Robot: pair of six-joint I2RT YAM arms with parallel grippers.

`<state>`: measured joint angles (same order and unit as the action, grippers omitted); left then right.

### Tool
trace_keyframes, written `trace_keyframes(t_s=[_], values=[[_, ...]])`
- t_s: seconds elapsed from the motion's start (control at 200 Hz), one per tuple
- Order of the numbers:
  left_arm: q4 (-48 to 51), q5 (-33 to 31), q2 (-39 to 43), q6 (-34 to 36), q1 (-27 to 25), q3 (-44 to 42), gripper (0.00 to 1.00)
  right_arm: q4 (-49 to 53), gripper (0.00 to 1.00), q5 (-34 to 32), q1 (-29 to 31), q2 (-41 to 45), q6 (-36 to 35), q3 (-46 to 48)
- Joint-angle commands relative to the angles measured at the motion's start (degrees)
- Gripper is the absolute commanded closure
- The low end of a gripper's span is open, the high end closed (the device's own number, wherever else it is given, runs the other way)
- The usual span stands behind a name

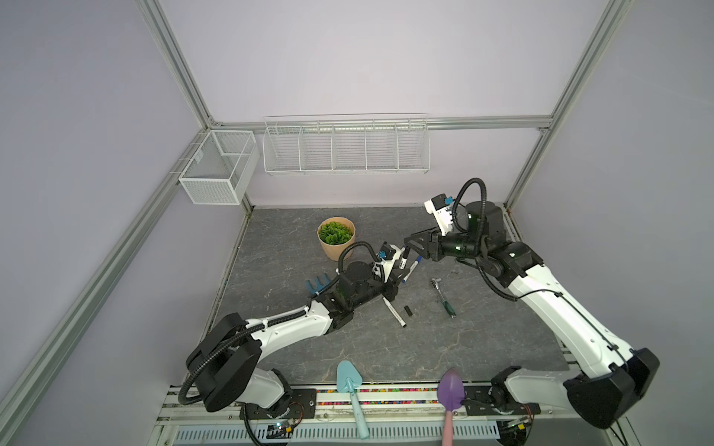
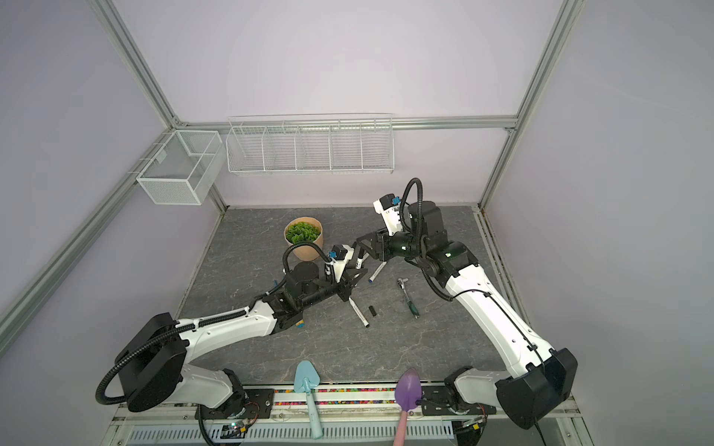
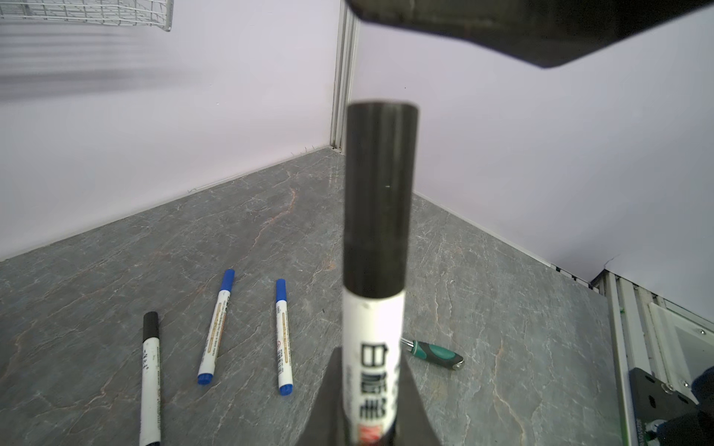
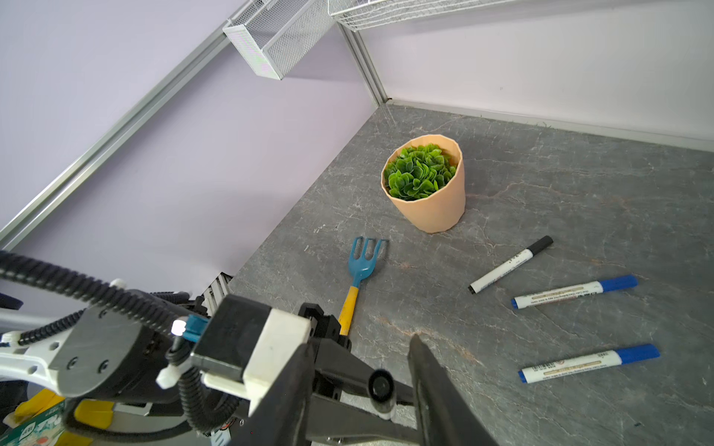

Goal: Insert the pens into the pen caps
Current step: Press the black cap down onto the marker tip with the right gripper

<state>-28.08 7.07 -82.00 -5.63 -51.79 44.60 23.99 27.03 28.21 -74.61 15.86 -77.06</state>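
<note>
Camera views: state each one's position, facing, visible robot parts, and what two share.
Top views: high above the bases, looking down on grey marbled tabletop; left arm, right arm show.
Left wrist: faces back-right corner; left gripper holding black-capped white pen.
Right wrist: faces back-left corner; open right gripper, left arm.
Wrist views share two blue-capped white pens.

Both top views look down over the whole tabletop [image 1: 347, 347]; wrist cameras (low, close) face opposite far corners.
</note>
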Motion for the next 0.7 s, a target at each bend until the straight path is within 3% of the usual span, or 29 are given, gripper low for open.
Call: trace_keyframes(t_s=[0.0,0.45,0.695], values=[[-2.3,-1.1,1.2,-0.7,-0.2,-0.1,1.0,-1.3,0.56,1.4,-0.2,-2.0,0.7,-0.6],[-1.7,-0.5,1.7,-0.5,-0.4,1.6,1.0,-3.7,0.65,3.5,0.4,-4.0,3.2,2.6],[-1.5,0.1,1.5,-0.9,-0.3,2.3,1.0,-5.4,0.79,4.2,0.4,-5.5,4.4,3.1]])
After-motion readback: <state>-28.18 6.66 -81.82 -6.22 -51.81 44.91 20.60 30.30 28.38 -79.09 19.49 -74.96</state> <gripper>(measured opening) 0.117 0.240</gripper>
